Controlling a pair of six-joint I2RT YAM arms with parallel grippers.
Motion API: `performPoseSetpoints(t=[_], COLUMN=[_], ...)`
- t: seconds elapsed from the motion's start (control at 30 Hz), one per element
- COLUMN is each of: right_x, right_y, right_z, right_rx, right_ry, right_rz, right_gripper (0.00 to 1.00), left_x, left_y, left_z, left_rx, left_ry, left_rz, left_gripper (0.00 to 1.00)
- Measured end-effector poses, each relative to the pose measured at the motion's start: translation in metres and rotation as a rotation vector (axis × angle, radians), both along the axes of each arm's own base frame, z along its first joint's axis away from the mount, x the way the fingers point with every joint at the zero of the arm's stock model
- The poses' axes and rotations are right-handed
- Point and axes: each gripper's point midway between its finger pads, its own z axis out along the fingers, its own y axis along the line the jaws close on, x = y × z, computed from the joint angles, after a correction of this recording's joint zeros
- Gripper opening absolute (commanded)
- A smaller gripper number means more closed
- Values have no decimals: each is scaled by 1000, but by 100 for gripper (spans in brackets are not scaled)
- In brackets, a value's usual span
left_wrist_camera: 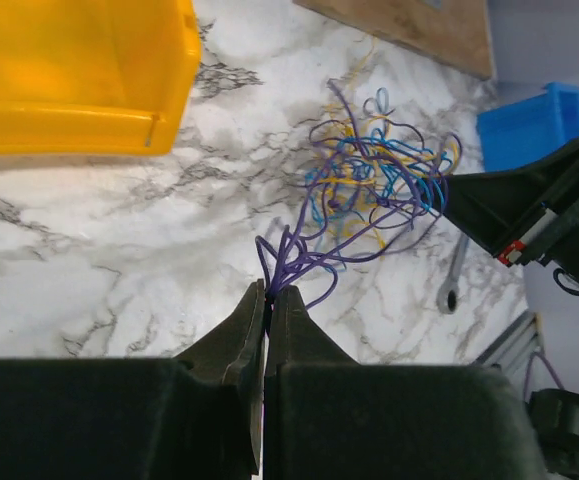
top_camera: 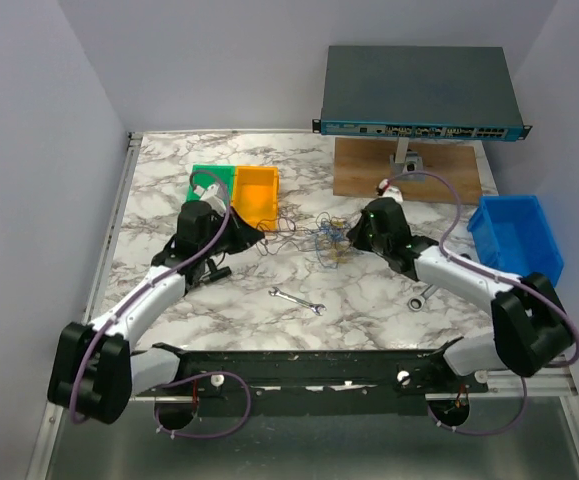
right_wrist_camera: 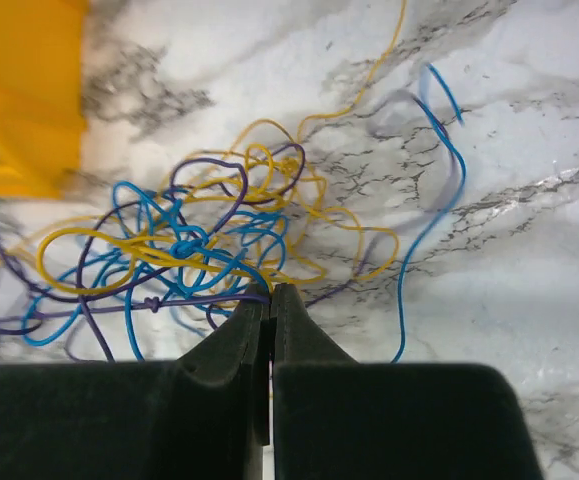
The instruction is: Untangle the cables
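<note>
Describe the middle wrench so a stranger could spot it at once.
On the marble table, find the cable tangle at the centre. Just in front of it, towards the arm bases, lies a silver wrench, alone on bare marble; the other wrench is beside the right arm.

The top camera looks down from behind the arms (top_camera: 154, 295) over the whole table (top_camera: 359, 300). The left wrist camera peers close past the left gripper (left_wrist_camera: 267, 295), the right past the right gripper (right_wrist_camera: 271, 292). All views share the cables (left_wrist_camera: 369, 190) just ahead.

Nothing legible anywhere; the front-panel markings on the network switch (top_camera: 419, 128) are too small to read.
</note>
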Motion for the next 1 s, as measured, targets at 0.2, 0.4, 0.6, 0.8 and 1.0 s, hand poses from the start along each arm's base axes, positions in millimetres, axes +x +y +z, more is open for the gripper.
performPoseSetpoints(t=[0.2, 0.4, 0.6, 0.8, 1.0], right_x=[2, -30, -34, -25, -18], right_y=[-71, -185, -183, -154, -103], right_z=[41, 6, 1, 11, 52], right_rx=[216, 145, 114, 124, 143], right_ry=[-88, -40, -12, 2, -75], right_rz=[-325, -765, -715, -490, -193], right_gripper=[1, 1, 36, 78, 75], left_x=[-16, -13, -8, -2, -5], left_y=[30, 92, 96, 67, 39], left_z=[16, 2, 1, 4, 23], left_rx=[-103, -110, -91, -64, -31], left_ry=[-49, -47, -52, -42, -94], left_rz=[127, 418, 420, 279, 169], left_gripper=[0, 0, 0, 12, 18])
